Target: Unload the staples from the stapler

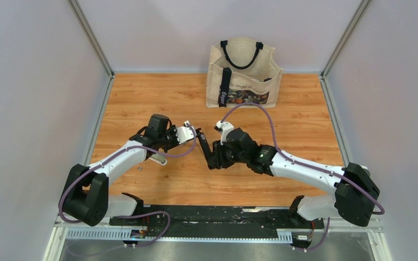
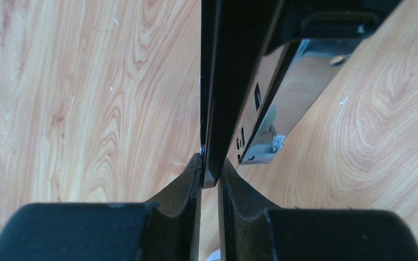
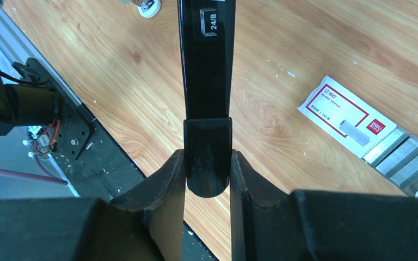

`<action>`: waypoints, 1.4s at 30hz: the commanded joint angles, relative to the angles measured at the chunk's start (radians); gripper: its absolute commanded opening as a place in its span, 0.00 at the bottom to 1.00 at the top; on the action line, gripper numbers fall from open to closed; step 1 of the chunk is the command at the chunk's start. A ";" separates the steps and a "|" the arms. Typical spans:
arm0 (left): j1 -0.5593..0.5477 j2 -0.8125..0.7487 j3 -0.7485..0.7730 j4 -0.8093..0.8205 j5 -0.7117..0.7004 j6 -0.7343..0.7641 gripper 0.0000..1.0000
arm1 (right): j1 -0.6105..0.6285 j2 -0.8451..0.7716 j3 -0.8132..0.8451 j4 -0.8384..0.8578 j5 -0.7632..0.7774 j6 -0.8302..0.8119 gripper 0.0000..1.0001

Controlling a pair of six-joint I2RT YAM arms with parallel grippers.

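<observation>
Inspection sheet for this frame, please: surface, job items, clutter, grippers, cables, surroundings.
Surface: wood table, small pale specks.
Job's things: black stapler held between both arms, metal magazine exposed; staples inside not discernible.
Clutter: staple box, spare strips in its slid-out tray; tote bag at far edge.
Grippers: left gripper shut on stapler's thin black edge; right gripper shut on its rounded end.
Cables: purple cables loop along both arms.
Surroundings: grey walls on three sides.

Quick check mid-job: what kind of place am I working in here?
Probably a robot test booth rather than an office: plain grey walls on metal posts box in a wooden tabletop, with a black mounting rail along its near edge.
</observation>
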 commanded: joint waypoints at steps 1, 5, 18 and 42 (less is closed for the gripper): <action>0.008 0.004 0.003 0.112 -0.100 0.038 0.13 | 0.053 -0.032 -0.045 -0.069 0.120 -0.067 0.00; 0.007 0.009 -0.001 0.135 -0.117 0.047 0.12 | 0.083 -0.035 -0.079 -0.063 0.172 -0.048 0.00; -0.030 -0.002 -0.066 0.206 -0.152 0.151 0.12 | 0.106 -0.049 -0.123 -0.037 0.203 -0.011 0.00; -0.038 -0.220 0.042 -0.202 0.259 -0.184 0.57 | -0.045 0.211 0.455 -0.185 0.332 -0.123 0.00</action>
